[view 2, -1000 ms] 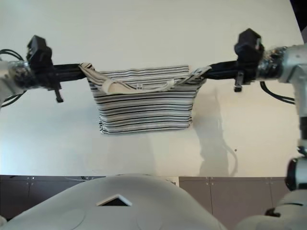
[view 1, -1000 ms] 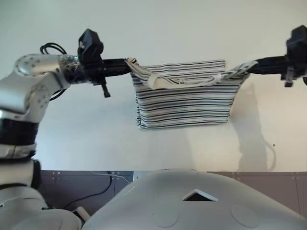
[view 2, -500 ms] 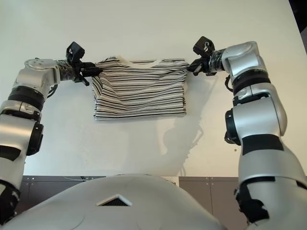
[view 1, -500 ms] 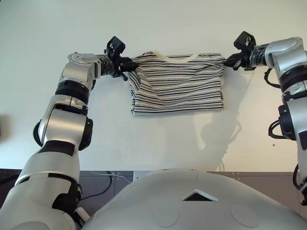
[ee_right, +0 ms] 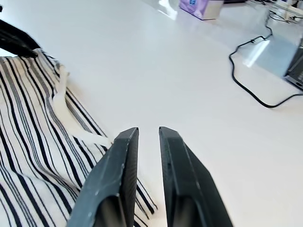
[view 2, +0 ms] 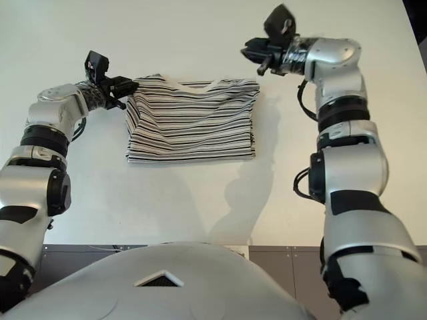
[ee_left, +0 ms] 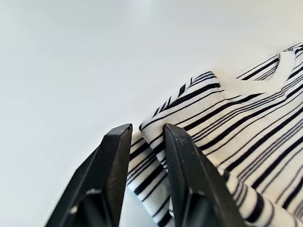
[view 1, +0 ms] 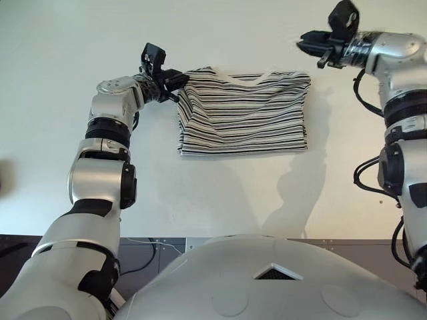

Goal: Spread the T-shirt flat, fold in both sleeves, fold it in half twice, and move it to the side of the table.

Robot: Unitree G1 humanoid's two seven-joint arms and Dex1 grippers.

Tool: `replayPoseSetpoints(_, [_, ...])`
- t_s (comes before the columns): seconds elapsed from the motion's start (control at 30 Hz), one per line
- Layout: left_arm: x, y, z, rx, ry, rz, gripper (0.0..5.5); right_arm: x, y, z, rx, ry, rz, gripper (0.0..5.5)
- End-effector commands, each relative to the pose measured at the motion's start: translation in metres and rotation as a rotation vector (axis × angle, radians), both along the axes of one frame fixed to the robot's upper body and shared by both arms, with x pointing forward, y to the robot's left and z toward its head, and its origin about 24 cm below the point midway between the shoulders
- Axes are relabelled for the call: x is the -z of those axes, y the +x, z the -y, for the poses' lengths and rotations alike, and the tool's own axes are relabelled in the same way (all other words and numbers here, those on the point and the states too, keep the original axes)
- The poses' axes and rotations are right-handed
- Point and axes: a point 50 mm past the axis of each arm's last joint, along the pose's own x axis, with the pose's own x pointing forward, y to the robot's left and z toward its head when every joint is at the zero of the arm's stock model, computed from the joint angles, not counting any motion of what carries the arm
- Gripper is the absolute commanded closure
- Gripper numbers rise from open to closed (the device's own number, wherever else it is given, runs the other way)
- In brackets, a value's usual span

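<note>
The black-and-white striped T-shirt [view 1: 243,113] lies folded into a rectangle on the white table [view 1: 200,193], neckline at the far edge. My left gripper [view 1: 179,80] is at the shirt's far left corner. In the left wrist view its fingers [ee_left: 113,161] stand slightly apart, open, with the striped corner [ee_left: 199,109] showing in the gap and just beyond the tips. My right gripper [view 1: 301,43] hovers above and beyond the shirt's far right corner. It is open with a narrow gap and nothing in it [ee_right: 148,128], and the shirt edge [ee_right: 42,142] lies beside it.
A black cable [ee_right: 255,90] and a purple box [ee_right: 201,7] lie farther off on the table in the right wrist view. The table's near edge [view 1: 200,237] runs in front of me. Bare white surface surrounds the shirt on all sides.
The shirt, held stretched between both grippers, now lies settled on the table. My right gripper has let go and lifted up and away from the right corner. The left stays at the left corner.
</note>
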Motion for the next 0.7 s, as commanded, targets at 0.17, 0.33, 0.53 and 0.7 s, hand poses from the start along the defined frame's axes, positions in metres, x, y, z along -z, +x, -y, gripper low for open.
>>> replayPoseSetpoints(0.17, [-0.035, 0.023, 0.02, 0.129, 0.321, 0.325, 3.19, 0.03, -0.014, -0.01, -0.132, -0.225, 0.058, 4.74])
replayPoseSetpoints(0.33, [-0.064, -0.013, 0.087, 0.539, 0.359, 0.612, 3.19, 0.04, -0.014, 0.003, -0.124, -0.428, 0.142, 4.74])
replayPoseSetpoints(0.53, [-0.038, -0.097, 0.111, 0.908, 0.432, 0.543, 3.19, 0.052, -0.026, 0.024, -0.243, -0.654, 0.15, 4.74])
replayPoseSetpoints(0.7, [-0.007, -0.127, 0.093, 1.027, 0.567, 0.396, 3.19, 0.049, -0.045, 0.056, -0.448, -0.794, -0.083, 4.74])
